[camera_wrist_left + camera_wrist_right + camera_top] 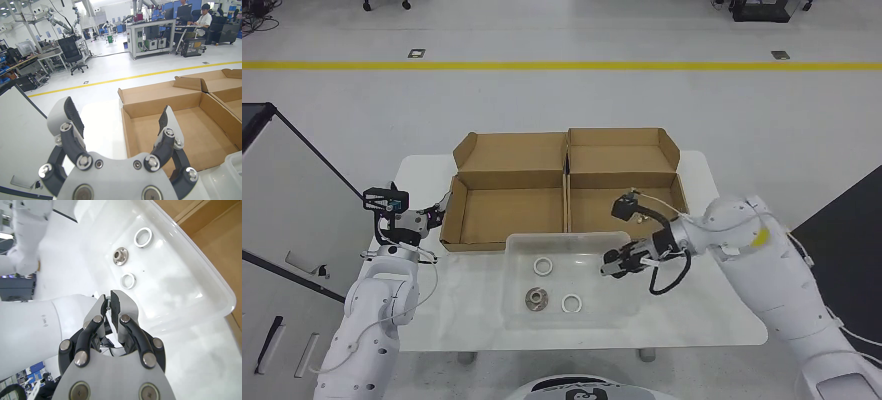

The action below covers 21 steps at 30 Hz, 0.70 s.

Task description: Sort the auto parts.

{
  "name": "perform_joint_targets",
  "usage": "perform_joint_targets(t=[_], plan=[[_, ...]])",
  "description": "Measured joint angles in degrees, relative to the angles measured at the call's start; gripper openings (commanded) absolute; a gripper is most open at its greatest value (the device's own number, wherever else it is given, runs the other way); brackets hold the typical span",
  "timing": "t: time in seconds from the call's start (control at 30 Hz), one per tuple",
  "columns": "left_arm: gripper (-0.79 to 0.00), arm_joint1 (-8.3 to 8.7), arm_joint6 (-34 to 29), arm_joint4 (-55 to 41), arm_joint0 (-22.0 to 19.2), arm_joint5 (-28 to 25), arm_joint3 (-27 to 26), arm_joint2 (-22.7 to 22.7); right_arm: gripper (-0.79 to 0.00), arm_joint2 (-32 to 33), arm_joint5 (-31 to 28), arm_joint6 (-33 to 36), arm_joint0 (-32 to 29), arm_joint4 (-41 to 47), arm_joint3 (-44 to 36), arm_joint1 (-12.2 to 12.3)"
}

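- Screw (108, 303), small, threaded, metal: clamped between the jaws of the right gripper (108, 294) and held over the right end of the white tray (567, 237).
- Parts lying flat in the tray, apart from one another: far ring (143, 237) toward the far left, flanged hub (120, 256) at the near left, near ring (128, 280) just right of the hub.
- Tray sits at the near middle of the table (697, 320), with its far rim just beside the left box (507, 212) and the right box (622, 208); cannot tell whether they touch.
- Both boxes are brown cardboard, side by side with their inner walls together and their lids folded open toward the far side.
- Left gripper (117, 103): jaws released and spread wide, over the left part of the table, just beside the left wall of the left box.
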Motion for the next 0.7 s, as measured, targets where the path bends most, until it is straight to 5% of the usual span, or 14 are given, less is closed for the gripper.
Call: perform_joint_targets(t=[0.43, 0.7], plan=[[0.0, 0.0, 0.0, 0.0, 0.0, 0.0, 0.0, 0.0, -0.785, 1.1, -1.4, 2.6, 0.0, 40.3, 2.4, -0.1], [0.0, 0.0, 0.0, 0.0, 0.0, 0.0, 0.0, 0.0, -0.785, -1.6, -0.9, 3.0, 4.6, 55.5, 3.3, -1.6]])
